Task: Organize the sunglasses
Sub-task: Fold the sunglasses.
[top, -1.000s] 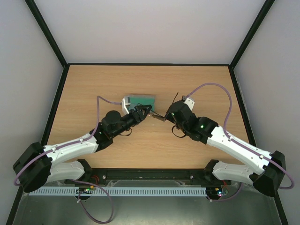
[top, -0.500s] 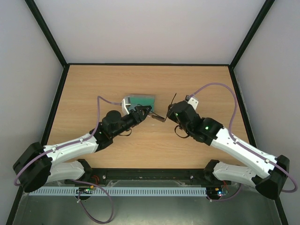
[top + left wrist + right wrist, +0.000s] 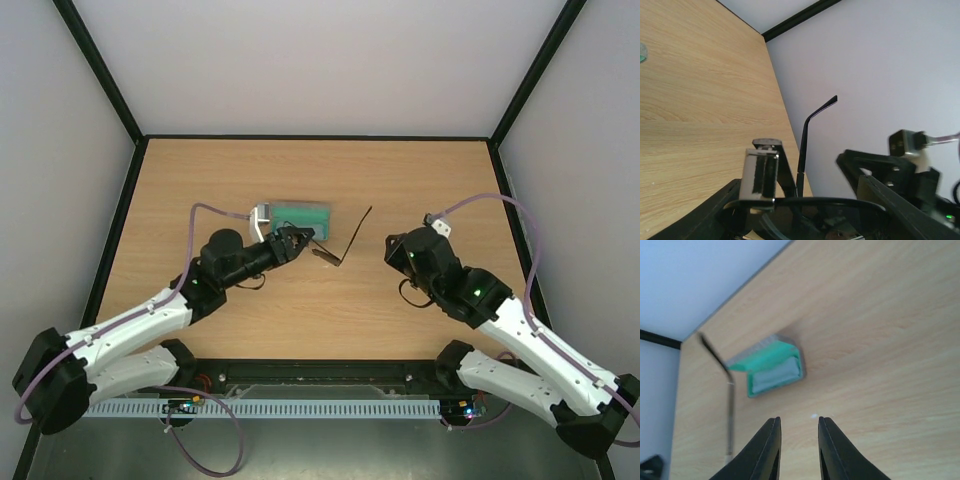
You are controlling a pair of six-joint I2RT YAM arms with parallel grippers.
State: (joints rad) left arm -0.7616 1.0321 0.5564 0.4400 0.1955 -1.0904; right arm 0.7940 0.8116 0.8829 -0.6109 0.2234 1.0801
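Observation:
The sunglasses (image 3: 327, 256) are a thin dark wire pair held just above the table, with one long temple arm (image 3: 356, 228) sticking out to the far right. My left gripper (image 3: 297, 239) is shut on their frame at the left end. In the left wrist view the dark lens rim (image 3: 830, 202) crosses the bottom and the temple arm (image 3: 805, 142) points up. My right gripper (image 3: 391, 249) is open and empty, to the right of the sunglasses and apart from them. In the right wrist view its fingers (image 3: 771, 442) frame bare wood, with the temple arm (image 3: 730, 405) at the left.
The grey case with green lining (image 3: 296, 213) lies open just behind my left gripper. It also shows in the right wrist view (image 3: 773, 368) with a pale cloth inside. The black table edge (image 3: 316, 137) and white walls bound the wooden table (image 3: 430, 180).
My right gripper has let go of the sunglasses' temple arm and drawn back to the right. My left gripper has shifted slightly left, still holding the sunglasses.

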